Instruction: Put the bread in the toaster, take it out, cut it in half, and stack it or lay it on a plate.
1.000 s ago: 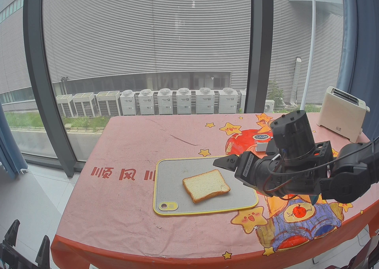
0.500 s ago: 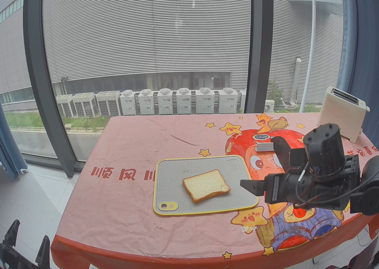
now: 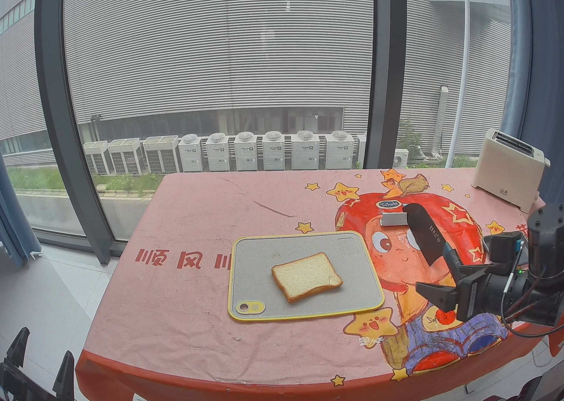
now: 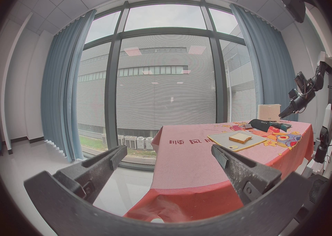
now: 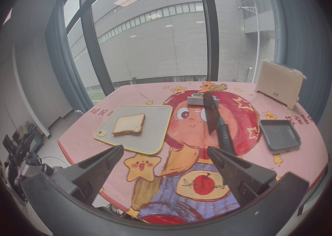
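A slice of bread (image 3: 306, 276) lies flat on the grey cutting board (image 3: 252, 255), which has a yellow rim. To its right a black-bladed knife (image 3: 424, 230) lies on the tablecloth, its tip by a small grey block (image 3: 393, 219). The cream toaster (image 3: 510, 169) stands at the far right corner. My right gripper (image 3: 433, 294) hovers open near the table's front right, beside the knife handle (image 5: 225, 137) and well right of the bread (image 5: 129, 124). A dark rectangular plate (image 5: 279, 134) sits right of the knife. My left gripper (image 4: 169, 160) is open, low and off the table's left.
The rectangular table carries a pink cartoon cloth (image 3: 194, 214). A large window with dark frames (image 3: 388, 55) rises directly behind it, and blue curtains (image 3: 540, 67) hang at the right. Open cloth lies left of the board and behind it.
My right arm has drawn back from over the board's right edge toward the front right of the table, uncovering the knife. The bread has not moved.
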Robot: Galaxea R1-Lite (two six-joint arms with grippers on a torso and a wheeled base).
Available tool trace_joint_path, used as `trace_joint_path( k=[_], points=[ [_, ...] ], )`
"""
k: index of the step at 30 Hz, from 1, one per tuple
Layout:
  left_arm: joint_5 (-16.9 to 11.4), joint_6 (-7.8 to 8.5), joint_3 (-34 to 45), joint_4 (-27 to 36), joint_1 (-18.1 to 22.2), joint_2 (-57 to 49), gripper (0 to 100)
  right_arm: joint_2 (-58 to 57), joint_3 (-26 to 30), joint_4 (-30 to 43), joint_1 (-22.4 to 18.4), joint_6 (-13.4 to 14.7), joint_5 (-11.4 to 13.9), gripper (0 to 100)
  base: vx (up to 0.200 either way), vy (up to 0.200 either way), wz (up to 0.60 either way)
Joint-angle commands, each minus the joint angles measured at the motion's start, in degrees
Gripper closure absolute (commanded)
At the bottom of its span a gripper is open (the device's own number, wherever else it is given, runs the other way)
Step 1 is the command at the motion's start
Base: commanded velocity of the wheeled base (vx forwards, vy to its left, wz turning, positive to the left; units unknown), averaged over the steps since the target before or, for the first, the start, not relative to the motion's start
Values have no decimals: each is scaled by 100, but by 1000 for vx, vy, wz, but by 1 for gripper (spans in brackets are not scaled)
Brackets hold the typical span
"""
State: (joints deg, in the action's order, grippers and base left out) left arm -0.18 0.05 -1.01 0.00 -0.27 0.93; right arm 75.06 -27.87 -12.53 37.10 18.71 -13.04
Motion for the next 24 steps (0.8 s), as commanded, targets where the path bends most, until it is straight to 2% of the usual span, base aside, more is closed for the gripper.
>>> trace_joint_path(
  k=[1,8,13,15,18,21,24],
  points=[
    [1,4,101,0,0,-84,0,-685,335,5,-282,-236,12,0,0,0,0],
    [1,4,101,0,0,-75,0,-1169,449,14,-537,-289,12,0,0,0,0],
    [1,4,101,0,0,-75,0,-1450,572,14,-941,-483,135,0,0,0,0],
    [1,4,101,0,0,-75,0,-1512,581,14,-1099,-500,276,0,0,0,0],
    [1,4,101,0,0,-75,0,-1617,572,5,-1407,-509,619,0,0,0,0],
    [1,4,101,0,0,-75,0,-1661,581,14,-1750,-632,997,0,0,0,0],
    [1,4,101,0,0,-75,0,-1635,572,14,-2084,-711,1252,0,0,0,0]
  ],
)
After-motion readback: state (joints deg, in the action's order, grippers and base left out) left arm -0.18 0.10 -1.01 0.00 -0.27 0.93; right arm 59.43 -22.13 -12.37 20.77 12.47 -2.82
